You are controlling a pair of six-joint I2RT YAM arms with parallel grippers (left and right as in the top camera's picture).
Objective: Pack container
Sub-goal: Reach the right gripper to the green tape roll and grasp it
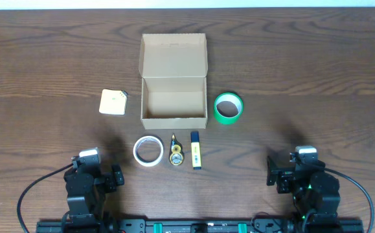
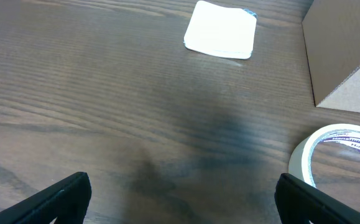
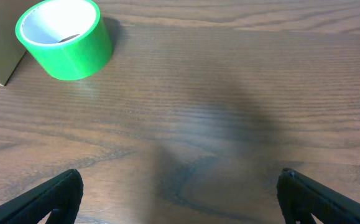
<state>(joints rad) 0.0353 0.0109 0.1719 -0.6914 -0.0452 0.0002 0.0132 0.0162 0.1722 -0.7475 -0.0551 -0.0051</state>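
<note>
Dark wood worktop [image 1: 45,65]: the container [image 1: 173,103] sits centre — long axis left-right, lid flap open toward the far edge, bare cardboard floor inside. Left end effector [image 2: 181,198] and right end effector [image 3: 181,194] both gape wide, holding nothing; only the left wrist view shows purple print on the white tape roll [image 2: 304,157].

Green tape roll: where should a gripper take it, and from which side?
Probably pinch the green tape by its right wall from above, one finger inside the hole. It lies flat, hole up, and the box sits close on its left.
</note>
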